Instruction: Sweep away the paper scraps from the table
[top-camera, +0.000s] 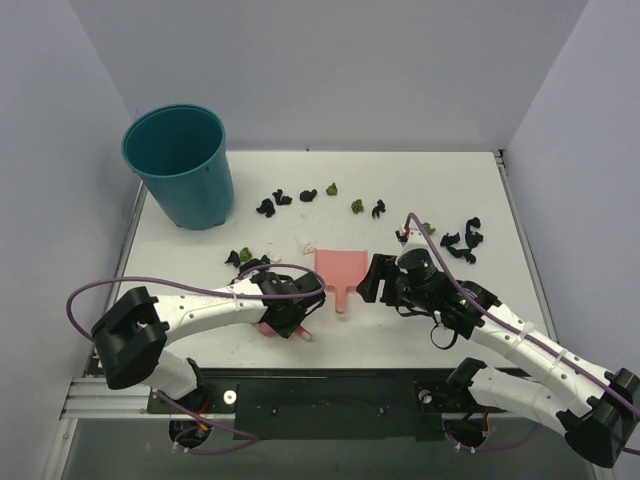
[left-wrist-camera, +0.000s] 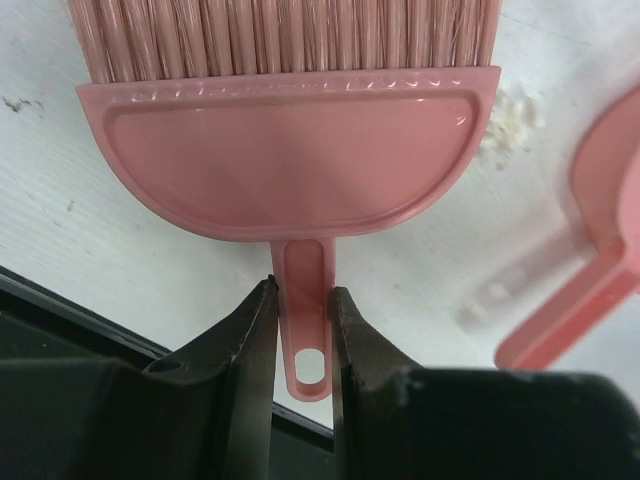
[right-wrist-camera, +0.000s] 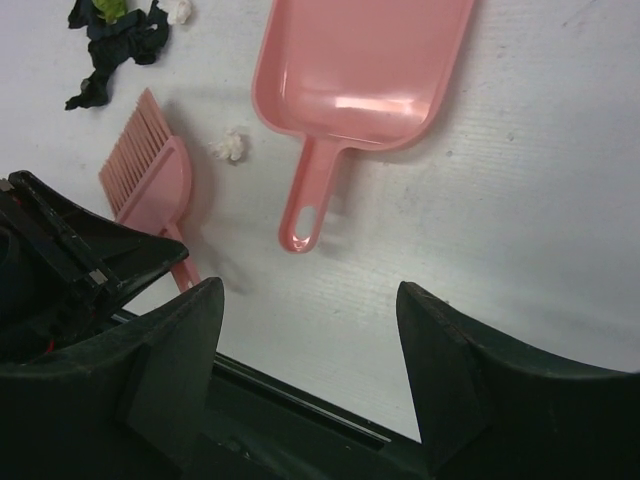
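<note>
— White tabletop (top-camera: 420, 335), thin metal edges, pale walls around it. What's the biggest thing on it?
— A teal bucket (top-camera: 180, 165), upright at the far left corner.
— And the arms?
— Both reach in to the near middle. The left gripper (left-wrist-camera: 303, 295) is clamped on the thin handle of a pink brush (left-wrist-camera: 290, 160), one finger on each side and the bristles pointing away from it. The right gripper (right-wrist-camera: 308, 295) hangs spread wide with nothing between its fingers, just short of the handle end of a pink dustpan (right-wrist-camera: 365, 60).
— How does the dustpan lie?
— Flat on the table, scoop to the far side, handle towards the arm bases, with the brush just to its left.
— Where are the paper scraps (top-camera: 463, 240)?
— On the table, strung in a loose arc beyond the dustpan, from near the bucket across to the right edge: black and olive-green wads. A dark clump (right-wrist-camera: 115, 45) sits past the brush, and one whitish wad (right-wrist-camera: 230, 146) lies between brush and dustpan.
</note>
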